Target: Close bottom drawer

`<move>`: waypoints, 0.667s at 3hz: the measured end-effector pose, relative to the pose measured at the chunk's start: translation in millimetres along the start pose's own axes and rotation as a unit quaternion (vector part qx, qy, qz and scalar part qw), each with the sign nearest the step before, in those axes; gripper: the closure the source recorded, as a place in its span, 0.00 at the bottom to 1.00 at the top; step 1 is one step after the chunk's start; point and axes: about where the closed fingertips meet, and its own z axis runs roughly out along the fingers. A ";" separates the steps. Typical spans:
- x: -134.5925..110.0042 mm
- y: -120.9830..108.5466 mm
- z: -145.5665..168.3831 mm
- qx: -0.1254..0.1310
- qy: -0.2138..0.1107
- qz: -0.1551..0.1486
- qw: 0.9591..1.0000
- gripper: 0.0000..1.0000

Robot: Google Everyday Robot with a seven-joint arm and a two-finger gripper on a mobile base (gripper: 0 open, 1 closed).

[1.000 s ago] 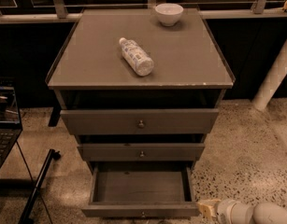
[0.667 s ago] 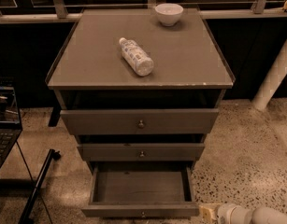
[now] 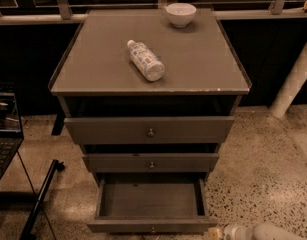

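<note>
A laptop (image 3: 4,134) sits far left. At the foot of the grey-brown chest (image 3: 193,129), the bottom drawer (image 3: 151,200) stands pulled well out, slim and shallow, its small round knob (image 3: 153,229) centred. The gripper (image 3: 224,231) hangs low, just beside its right front corner. Whether it is spread or pressed together, I can't tell.

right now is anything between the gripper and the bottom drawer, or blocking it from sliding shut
Nothing visible does. The gripper is low at the view's bottom right, just beside the right front corner of the open bottom drawer, with only floor between them. Nothing shows inside the drawer to stop it sliding in.
</note>
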 end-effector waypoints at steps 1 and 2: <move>8.5 -13.1 72.0 -0.025 0.029 0.024 0.999 1.00; 8.1 -13.6 74.8 -0.026 0.028 0.025 0.999 1.00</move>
